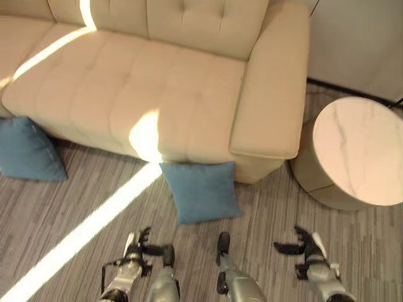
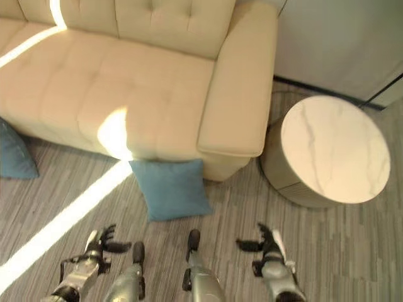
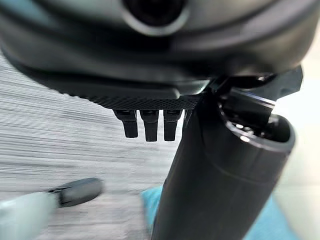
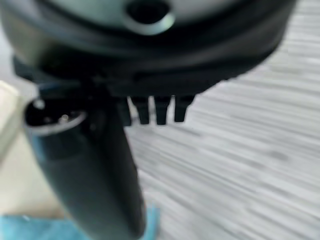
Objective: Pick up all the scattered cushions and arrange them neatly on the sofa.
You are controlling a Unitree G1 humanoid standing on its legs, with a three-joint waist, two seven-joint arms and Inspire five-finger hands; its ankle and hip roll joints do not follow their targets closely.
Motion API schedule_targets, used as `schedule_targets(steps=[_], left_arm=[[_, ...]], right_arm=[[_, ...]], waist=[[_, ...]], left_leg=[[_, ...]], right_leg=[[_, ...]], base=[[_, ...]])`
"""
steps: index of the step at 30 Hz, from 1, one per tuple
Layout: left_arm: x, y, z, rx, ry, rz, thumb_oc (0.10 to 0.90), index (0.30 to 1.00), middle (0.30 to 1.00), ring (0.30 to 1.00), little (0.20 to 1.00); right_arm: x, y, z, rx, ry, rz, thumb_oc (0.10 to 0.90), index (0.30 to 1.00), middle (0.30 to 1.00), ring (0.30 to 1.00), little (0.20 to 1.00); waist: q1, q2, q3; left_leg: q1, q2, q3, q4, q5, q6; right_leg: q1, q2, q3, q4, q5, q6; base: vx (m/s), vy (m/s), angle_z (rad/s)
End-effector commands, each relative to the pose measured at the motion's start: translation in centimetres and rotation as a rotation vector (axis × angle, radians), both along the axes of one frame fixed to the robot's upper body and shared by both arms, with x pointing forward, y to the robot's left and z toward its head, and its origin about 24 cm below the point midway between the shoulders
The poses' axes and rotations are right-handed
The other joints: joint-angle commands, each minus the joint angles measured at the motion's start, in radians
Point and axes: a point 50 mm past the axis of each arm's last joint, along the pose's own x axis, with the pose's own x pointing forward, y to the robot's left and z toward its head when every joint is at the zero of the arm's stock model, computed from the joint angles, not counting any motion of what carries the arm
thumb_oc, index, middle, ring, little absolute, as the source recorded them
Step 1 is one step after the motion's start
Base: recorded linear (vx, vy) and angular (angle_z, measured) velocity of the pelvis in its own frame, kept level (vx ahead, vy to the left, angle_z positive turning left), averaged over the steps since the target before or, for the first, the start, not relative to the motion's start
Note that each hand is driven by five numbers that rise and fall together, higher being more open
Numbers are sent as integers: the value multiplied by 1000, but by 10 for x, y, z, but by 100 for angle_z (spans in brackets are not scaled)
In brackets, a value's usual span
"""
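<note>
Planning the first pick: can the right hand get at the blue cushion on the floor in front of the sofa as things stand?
Probably yes. The blue cushion rests tilted on bare floor against the sofa front, and nothing sits between it and the open right hand. The round side table stands off to the right, out of that path.

Below me runs a grey striped floor (image 1: 75,201), a bright band of sunlight slanting across it toward my left. A cream sofa (image 1: 157,88) stands on it, its seat catching a sun patch. One blue cushion (image 1: 201,190) rests tilted on the floor, its far edge right against the sofa's front. A second blue cushion (image 1: 26,150) sits off to my left, leaning at the sofa's base. To my right a round marble-topped side table (image 1: 356,151) stands just beside the sofa's armrest.
</note>
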Motion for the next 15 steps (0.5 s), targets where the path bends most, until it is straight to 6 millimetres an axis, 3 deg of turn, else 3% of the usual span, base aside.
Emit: schedule_targets(steps=[1,5,6,7,9,10,15], left_arm=[[28,21,33,38,-176,86,800,900,900,900,900],[54,18,56,26,-267,107,800,900,900,900,900],[68,16,71,7,-322,130,800,900,900,900,900],[69,16,71,6,-323,130,800,900,900,900,900],[88,14,93,-51,-408,194,800,900,900,900,900],[88,14,93,-51,-409,194,800,900,900,900,900],[120,10,147,-54,-587,189,800,900,900,900,900]], right_arm=[[33,-2,39,-56,-190,11,800,900,900,900,900],[62,9,63,-83,-271,34,800,900,900,900,900],[78,14,81,-99,-329,46,800,900,900,900,900],[78,14,81,-100,-330,46,800,900,900,900,900],[103,25,115,-114,-450,50,800,900,900,900,900],[103,25,116,-114,-451,50,800,900,900,900,900],[134,40,185,-135,-685,63,800,900,900,900,900]], waist=[[4,-25,19],[8,-15,40],[9,-10,53],[8,-10,51],[7,-3,72],[6,-2,68],[-1,13,75]], left_leg=[[-122,-67,56,84,-60,33],[-224,-52,39,131,-84,19],[-298,-47,34,171,-86,18],[-304,-47,34,175,-87,18],[-438,-38,24,266,-101,25],[-445,-38,23,271,-103,25],[-686,-35,3,448,-150,39]], right_leg=[[-54,-40,-6,152,-185,60],[-161,-32,-3,207,-223,53],[-241,-37,-1,250,-235,43],[-247,-37,-1,253,-236,42],[-382,-46,9,349,-263,26],[-389,-46,9,353,-264,26],[-631,-60,33,541,-320,4]], base=[[-71,-65,9],[-29,-83,9],[-87,-54,4],[-91,-43,4],[-75,-28,5],[-60,-18,10],[-9,1,9]])
